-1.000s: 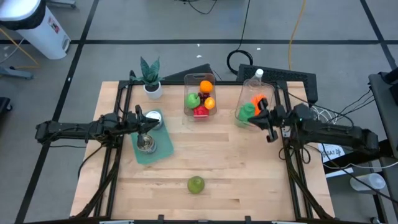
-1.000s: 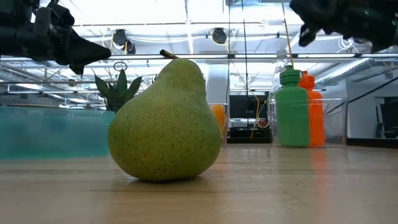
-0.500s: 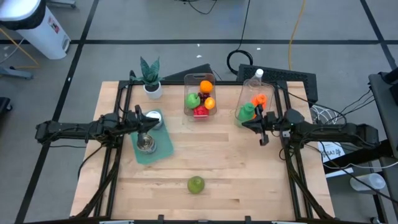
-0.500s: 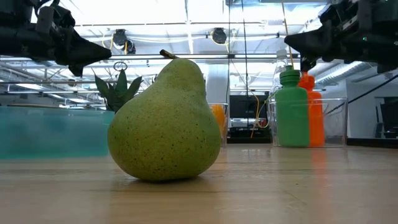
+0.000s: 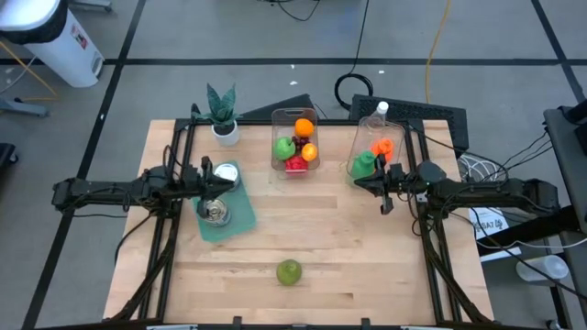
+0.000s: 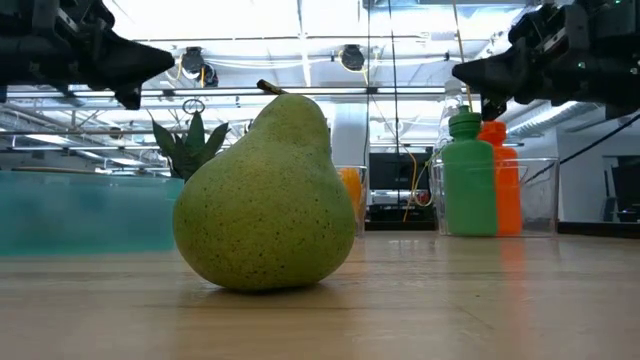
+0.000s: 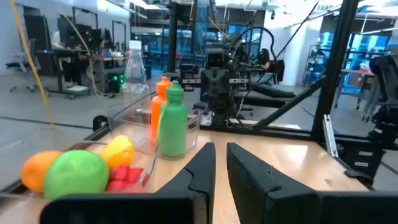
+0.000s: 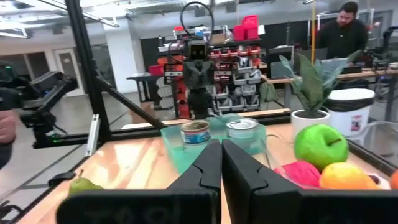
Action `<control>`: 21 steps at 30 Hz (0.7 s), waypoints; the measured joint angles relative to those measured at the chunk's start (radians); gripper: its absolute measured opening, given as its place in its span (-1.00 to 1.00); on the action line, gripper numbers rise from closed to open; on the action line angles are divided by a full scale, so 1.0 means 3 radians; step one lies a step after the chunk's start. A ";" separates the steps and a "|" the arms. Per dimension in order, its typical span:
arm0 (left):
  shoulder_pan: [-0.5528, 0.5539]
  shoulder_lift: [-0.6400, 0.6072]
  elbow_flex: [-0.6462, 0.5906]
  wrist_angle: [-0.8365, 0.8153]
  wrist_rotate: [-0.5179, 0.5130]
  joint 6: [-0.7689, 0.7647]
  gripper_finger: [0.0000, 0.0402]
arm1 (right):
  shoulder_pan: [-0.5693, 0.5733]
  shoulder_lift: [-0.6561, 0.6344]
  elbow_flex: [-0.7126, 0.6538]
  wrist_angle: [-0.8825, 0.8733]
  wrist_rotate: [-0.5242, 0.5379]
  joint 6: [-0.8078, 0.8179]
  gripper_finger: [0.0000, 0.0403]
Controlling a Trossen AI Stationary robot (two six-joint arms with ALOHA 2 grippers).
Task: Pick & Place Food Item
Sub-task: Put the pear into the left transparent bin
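While both arms hang above the table [image 5: 367,266], the pear [image 5: 289,271] lies alone near the front edge, well apart from them. Left gripper [image 5: 220,181] is over the teal tray [image 5: 240,220] w/ two cans, fingers together, nothing held. Right gripper [image 5: 359,182] is beside the bottle bin [image 5: 359,147], fingers together, empty. No readable label or brand
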 joint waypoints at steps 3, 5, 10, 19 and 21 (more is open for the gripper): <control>0.0000 0.0001 0.0000 -0.0001 -0.0040 0.0050 -0.75 | 0.0089 0.0042 0.0000 0.0037 0.0014 0.0002 -1.00; 0.0000 0.0002 0.0000 -0.0032 -0.0079 0.0051 -0.75 | 0.0135 0.0073 0.0000 0.0052 0.0013 -0.0007 -1.00; 0.0000 0.0050 0.0000 -0.0014 -0.0086 0.0040 -0.75 | 0.0256 0.0168 0.0000 0.0183 0.0085 -0.0074 -1.00; 0.0000 0.0048 0.0000 -0.0034 -0.0174 -0.0116 -0.75 | 0.0421 0.0230 0.0001 0.0296 0.0202 -0.0121 -1.00; 0.0000 0.0048 0.0000 -0.0057 -0.0175 -0.0118 -0.75 | 0.0487 0.0230 0.0015 0.0289 0.0338 -0.0107 -1.00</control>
